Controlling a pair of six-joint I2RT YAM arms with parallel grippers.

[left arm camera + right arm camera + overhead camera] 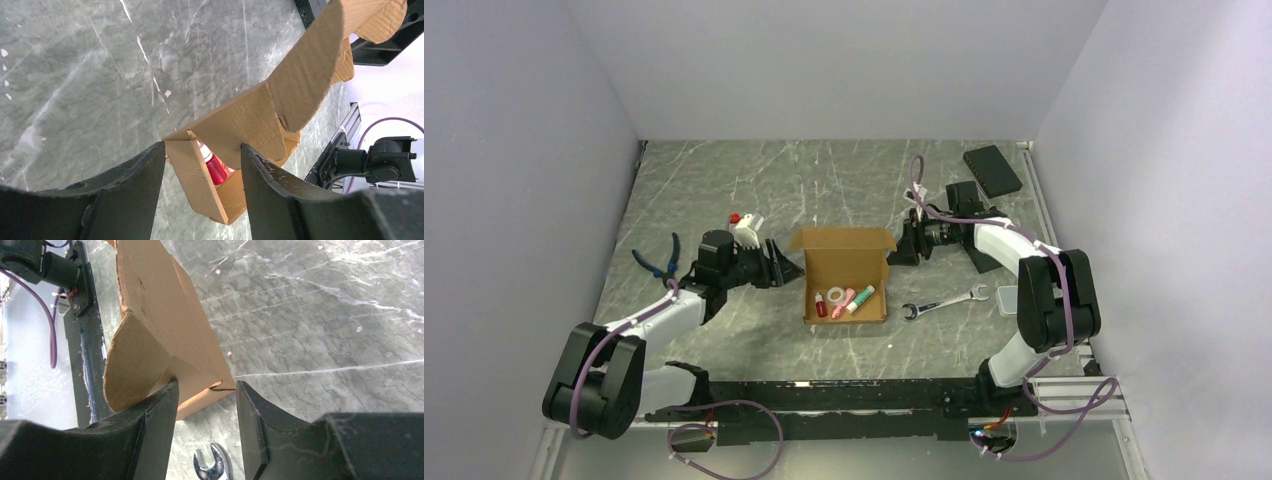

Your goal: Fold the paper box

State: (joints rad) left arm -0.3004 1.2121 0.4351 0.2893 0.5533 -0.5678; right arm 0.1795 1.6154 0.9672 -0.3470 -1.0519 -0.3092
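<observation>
The paper box is brown cardboard and stands open at the table's middle, its lid and side flaps raised at the back. A red bottle and other small items lie inside. My left gripper is at the box's left side. In the left wrist view its jaws are open, with the box's near corner just beyond the tips. My right gripper is at the right rear corner. It stands open around the edge where a rounded flap meets the wall.
A silver wrench lies right of the box, just below my right fingers. Blue-handled pliers lie at the left. A black pad sits at the back right, and a small clear case by the right arm.
</observation>
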